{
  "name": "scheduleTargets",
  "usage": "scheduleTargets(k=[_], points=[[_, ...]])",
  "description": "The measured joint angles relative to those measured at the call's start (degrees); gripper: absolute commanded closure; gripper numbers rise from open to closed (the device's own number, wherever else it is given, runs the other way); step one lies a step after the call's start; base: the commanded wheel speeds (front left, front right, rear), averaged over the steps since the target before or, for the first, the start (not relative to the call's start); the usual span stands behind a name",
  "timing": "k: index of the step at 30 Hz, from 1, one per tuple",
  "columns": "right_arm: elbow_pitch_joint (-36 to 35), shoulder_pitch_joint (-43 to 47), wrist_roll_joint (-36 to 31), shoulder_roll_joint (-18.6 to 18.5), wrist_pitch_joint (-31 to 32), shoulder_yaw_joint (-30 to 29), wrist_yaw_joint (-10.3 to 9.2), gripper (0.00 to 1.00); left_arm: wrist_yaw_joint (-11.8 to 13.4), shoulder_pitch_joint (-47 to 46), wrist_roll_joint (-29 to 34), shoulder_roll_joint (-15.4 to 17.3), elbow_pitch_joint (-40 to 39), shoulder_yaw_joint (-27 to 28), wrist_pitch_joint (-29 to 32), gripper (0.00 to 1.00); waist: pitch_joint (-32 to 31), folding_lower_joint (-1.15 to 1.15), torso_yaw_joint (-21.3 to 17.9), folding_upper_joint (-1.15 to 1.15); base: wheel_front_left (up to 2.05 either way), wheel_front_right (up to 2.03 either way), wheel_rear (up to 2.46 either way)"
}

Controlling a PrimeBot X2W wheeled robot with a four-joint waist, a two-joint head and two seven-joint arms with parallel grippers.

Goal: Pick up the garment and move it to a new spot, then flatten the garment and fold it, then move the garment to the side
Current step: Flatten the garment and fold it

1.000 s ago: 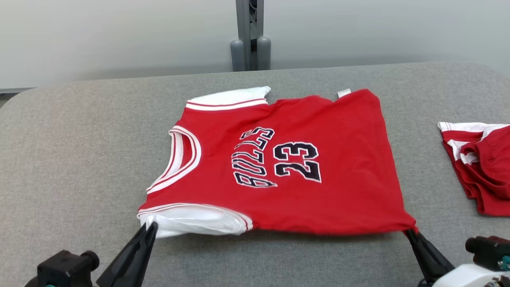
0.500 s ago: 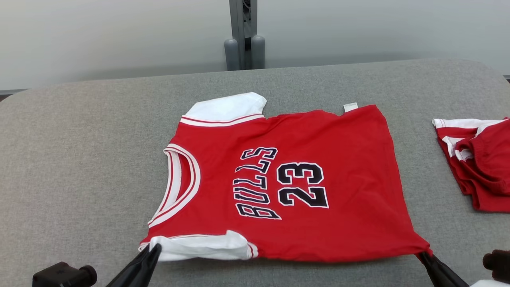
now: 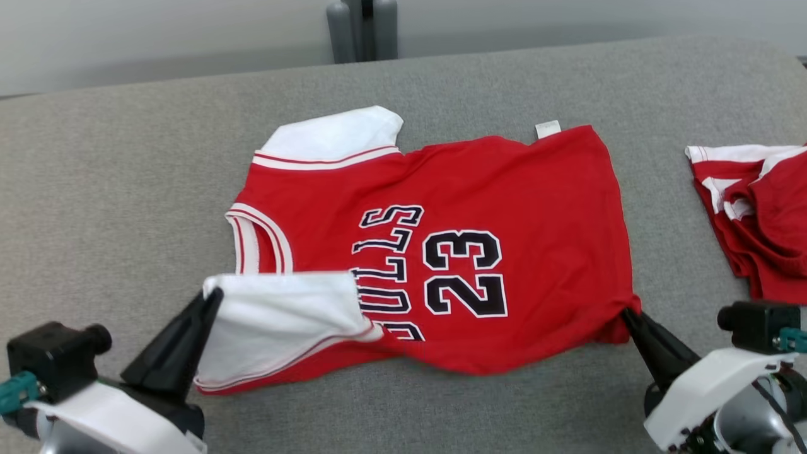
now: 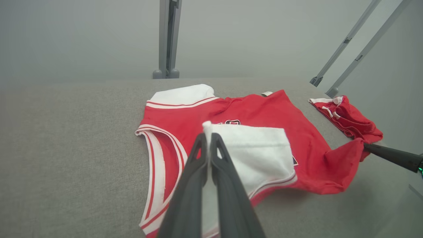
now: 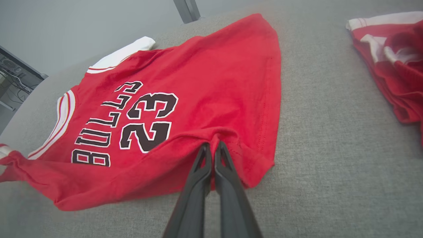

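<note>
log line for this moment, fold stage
jersey: front up on grey table, near edge lifted | left gripper: shut on white sleeve | right gripper: shut on hem corner | other red garment: apart, far right

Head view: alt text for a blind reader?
A red Bulls 23 jersey lies on a grey table, both grippers shut on its near edge: the left gripper holds the white sleeve folded over the lettering, the right gripper the hem corner. Another red garment lies far right.

left claw [image 4: 209,135] clamped on white sleeve [image 4: 261,155] | sleeve draped over red jersey [image 4: 264,110] | grey table [image 4: 66,138] beneath
</note>
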Motion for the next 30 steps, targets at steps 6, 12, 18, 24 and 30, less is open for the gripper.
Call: scheduleTargets(k=[6, 12, 18, 24, 30], points=[[5.6, -7.49, 0.19, -0.78, -1.37, 2.47, 0.0, 1.0, -1.35, -7.18, -0.92, -2.64, 8.5, 1.42, -3.26, 1.0, 3.86, 0.0, -1.09, 0.0, 0.0, 0.0, 0.0], [12.02, -12.51, 0.93, -1.81, -3.61, 4.0, 0.0, 1.0, -3.64, -13.15, -0.59, -4.81, 15.83, 0.34, -6.2, 1.0, 7.04, 0.0, -1.61, 0.0, 0.0, 0.0, 0.0], [16.9, -15.69, 1.4, -2.66, -5.76, 5.82, 0.0, 1.0, -5.47, -17.24, 0.85, -6.17, 22.23, -1.4, -8.13, 1.0, 8.69, 0.0, -1.86, 0.0, 0.0, 0.0, 0.0], [19.34, -17.29, 2.8, -3.19, -8.77, 7.16, 0.0, 1.0, -6.6, -18.59, 1.0, -6.99, 27.17, -2.47, -9.05, 1.0, 9.12, 0.0, -2.08, 0.0, 0.0, 0.0, 0.0], [18.31, -16.9, 6.67, -3.11, -14.66, 6.95, 0.0, 0.0, -6.02, -18.58, 0.69, -8.79, 29.2, -1.51, -12.69, 0.0, 8.6, 0.0, -1.69, 0.0, 0.0, 0.0, 0.0]])
